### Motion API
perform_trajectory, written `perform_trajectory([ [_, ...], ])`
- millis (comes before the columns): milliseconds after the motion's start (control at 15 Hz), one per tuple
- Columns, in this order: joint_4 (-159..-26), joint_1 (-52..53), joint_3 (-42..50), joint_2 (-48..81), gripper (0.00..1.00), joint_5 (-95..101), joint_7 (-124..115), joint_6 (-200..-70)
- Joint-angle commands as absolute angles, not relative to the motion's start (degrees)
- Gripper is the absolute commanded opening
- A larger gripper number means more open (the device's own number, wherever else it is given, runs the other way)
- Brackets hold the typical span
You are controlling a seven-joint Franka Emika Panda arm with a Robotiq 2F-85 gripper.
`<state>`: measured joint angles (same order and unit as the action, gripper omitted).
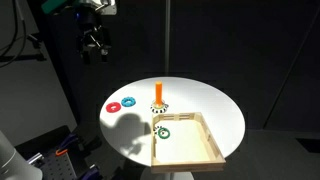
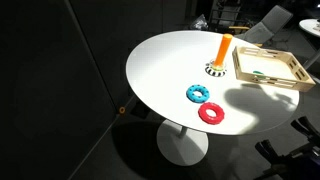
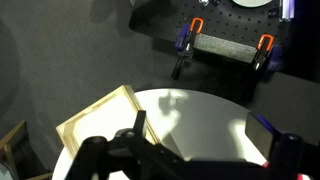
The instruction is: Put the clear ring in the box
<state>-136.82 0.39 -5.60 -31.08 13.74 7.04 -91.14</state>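
**Gripper aloft, clear ring unseen**

My gripper [image 1: 95,45] hangs spread, high and left of the peg [image 1: 158,92]. Red ring [image 1: 113,106] and blue ring [image 1: 128,101] lie left of the peg. The box [image 1: 190,142] sits just right of it, green ring [image 1: 162,131] inside. I cannot make out the clear ring.

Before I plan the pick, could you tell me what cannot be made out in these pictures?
Clear ring: not found in any view; too small and see-through against the white table.
Gripper: in an exterior view, small and dark on a dark background; in the wrist view, fingertips in sight and wide apart, so it is clearly open.
Box: in the wrist view, partly hidden behind the gripper.
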Motion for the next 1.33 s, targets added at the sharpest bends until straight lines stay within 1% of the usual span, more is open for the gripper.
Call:
perform_trajectory([
  [0, -136.6, 2.0, -4.3, -31.0, 1.0, 14.3, 6.4, -90.9],
  [200, -136.6, 2.0, -4.3, -31.0, 1.0, 14.3, 6.4, -90.9],
  [467, -136.8, 1.4, -4.0, -29.3, 1.0, 14.8, 4.2, -94.9],
  [867, -136.0, 0.5, -3.0, -23.8, 1.0, 15.1, 2.1, -104.8],
  [1267, -135.7, -1.3, -1.5, -17.3, 1.0, 15.1, -0.8, -118.6],
])
